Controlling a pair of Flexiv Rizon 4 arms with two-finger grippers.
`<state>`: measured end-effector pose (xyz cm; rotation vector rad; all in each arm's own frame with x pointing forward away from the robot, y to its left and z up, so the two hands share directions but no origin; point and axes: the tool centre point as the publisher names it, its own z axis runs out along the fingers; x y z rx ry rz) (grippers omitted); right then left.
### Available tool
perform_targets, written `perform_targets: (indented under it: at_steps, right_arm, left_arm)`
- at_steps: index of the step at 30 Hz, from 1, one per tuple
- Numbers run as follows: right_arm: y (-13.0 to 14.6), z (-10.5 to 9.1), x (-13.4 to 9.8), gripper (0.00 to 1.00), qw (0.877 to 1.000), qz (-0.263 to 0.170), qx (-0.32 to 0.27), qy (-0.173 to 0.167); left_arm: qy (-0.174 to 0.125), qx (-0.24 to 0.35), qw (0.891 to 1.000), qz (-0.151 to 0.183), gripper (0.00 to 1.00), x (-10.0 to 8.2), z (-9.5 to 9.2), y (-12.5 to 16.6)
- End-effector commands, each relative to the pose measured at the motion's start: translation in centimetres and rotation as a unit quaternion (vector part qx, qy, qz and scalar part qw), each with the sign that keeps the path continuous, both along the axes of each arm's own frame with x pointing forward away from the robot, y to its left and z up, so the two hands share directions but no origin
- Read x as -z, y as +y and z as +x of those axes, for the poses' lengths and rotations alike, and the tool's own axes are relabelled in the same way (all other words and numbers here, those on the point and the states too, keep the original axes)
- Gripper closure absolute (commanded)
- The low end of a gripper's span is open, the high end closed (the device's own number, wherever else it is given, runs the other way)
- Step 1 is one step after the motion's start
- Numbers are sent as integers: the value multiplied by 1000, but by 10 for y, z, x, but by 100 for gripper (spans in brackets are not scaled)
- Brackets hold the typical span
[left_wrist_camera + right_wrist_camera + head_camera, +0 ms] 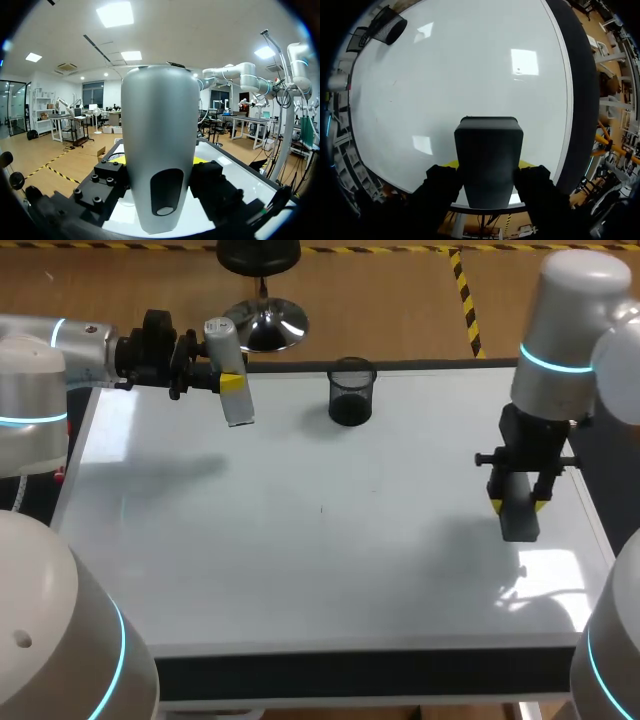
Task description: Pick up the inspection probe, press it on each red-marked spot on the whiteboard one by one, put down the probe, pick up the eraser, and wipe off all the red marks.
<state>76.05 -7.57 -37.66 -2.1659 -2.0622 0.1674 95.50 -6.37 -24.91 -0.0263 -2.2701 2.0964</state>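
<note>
A: Where's the probe?
B: Your left hand (231,383) is clamped on the probe (222,340) near its middle. It looks like a rigid, smooth, light shell, so squeeze it firmly and squarely.
A: And the mesh cup (351,392)?
B: Well to the right of that hand.
A: The eraser?
B: Your right hand (518,505) pinches the eraser (520,523) by its sides, with its end poking past the fingertips over the whiteboard (300,550). I'd judge it a stiff, light block.
</note>
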Motion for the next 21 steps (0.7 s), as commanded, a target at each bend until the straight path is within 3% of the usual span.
perform_targets:
  at_steps: [1, 21]
  right_arm:
    - [-11, 3, 2, 100, 1000, 9, 0, 3]
    - [-29, 36, 26, 100, 999, 12, -26, 19]
  left_arm:
    - [-1, -1, 1000, 0, 100, -1, 0, 0]
    - [-1, -1, 1000, 0, 100, -1, 0, 0]
